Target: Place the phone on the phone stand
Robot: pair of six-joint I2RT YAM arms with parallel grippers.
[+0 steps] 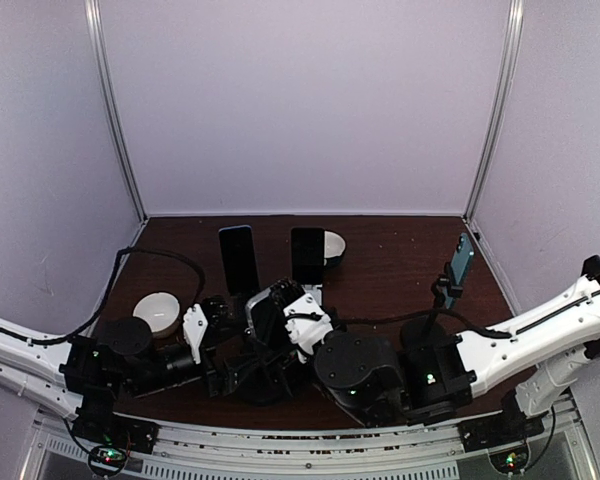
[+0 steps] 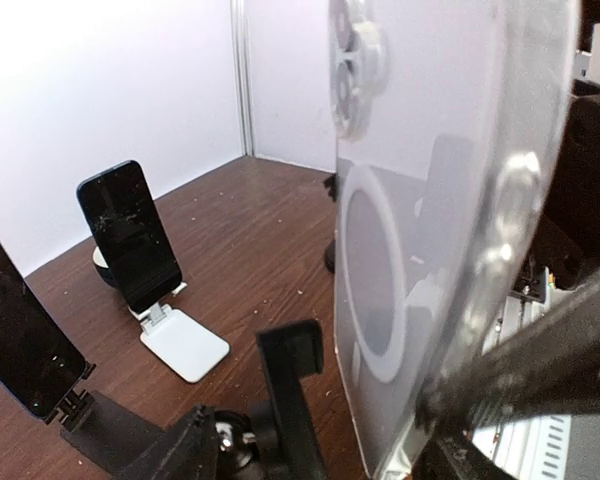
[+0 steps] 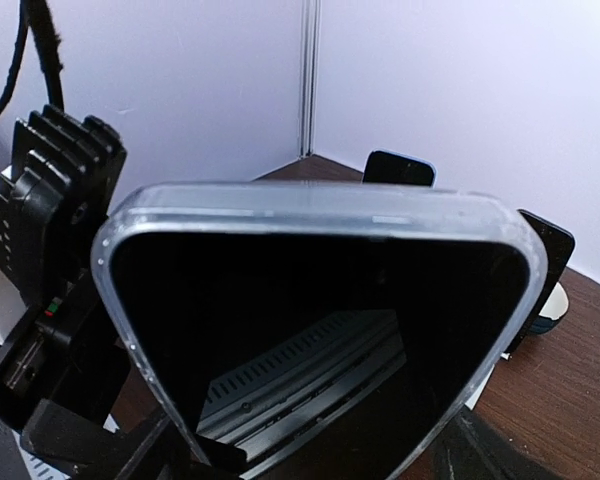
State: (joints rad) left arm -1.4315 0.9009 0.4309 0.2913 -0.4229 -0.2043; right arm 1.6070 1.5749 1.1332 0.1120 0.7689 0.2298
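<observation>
A phone (image 2: 450, 200) in a clear case hangs upright above the table's near middle. Its back faces my left wrist camera and its dark screen (image 3: 320, 330) fills the right wrist view. My right gripper (image 3: 310, 455) is shut on its lower end, fingers mostly hidden behind it. My left gripper (image 2: 380, 385) holds the neck of an empty black phone stand beside the phone: the hooked black piece (image 2: 292, 370) is the stand's holder, and the finger (image 2: 525, 380) along the phone's far side is my right gripper's. Each other phone stand in view holds a phone: a black one (image 2: 105, 430) and a white one (image 2: 185, 345).
Two dark phones (image 1: 236, 258) (image 1: 307, 258) lean on stands at the back of the brown table. A blue phone (image 1: 463, 262) sits on a tall stand at the right. A white bowl (image 1: 160, 311) lies at the left, another (image 1: 334, 244) at the back. Walls enclose three sides.
</observation>
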